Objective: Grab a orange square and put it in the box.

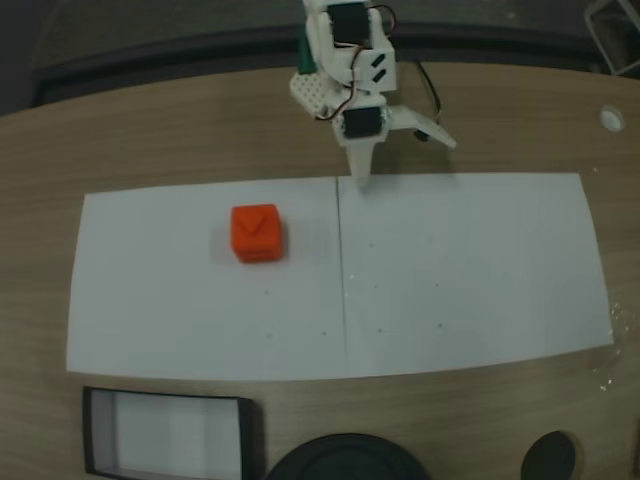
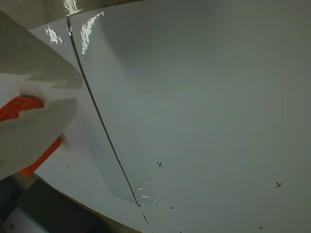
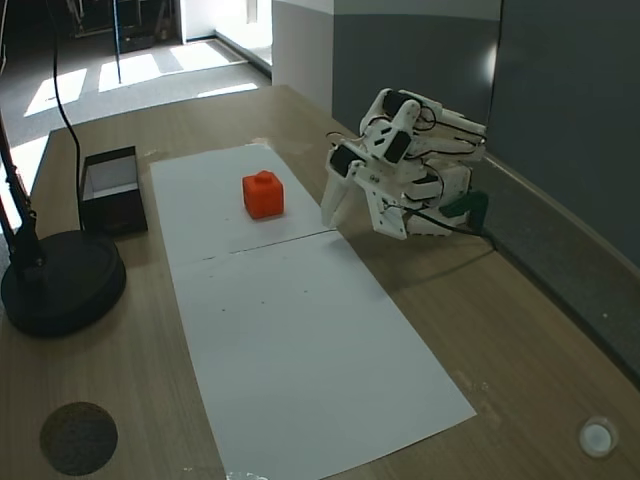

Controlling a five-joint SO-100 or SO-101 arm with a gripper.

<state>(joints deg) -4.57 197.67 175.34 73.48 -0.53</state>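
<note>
The orange square [image 1: 257, 232] sits on the left-hand white paper sheet [image 1: 200, 290] in a fixed view, a triangular notch on its top face, bare paper on every side of it; the only marks readable are tiny pen crosses [image 2: 159, 165] on the paper in the wrist view. Measured from that cube, the hand [image 1: 400, 150] hangs up and to the right by the sheets' far edge, its fingers spread apart and holding nothing. The box [image 1: 168, 433] lies below the cube off the paper at the counter [image 1: 150, 140] edge (black walls, white floor), with a round black base [image 3: 62, 281] just beside it.
</note>
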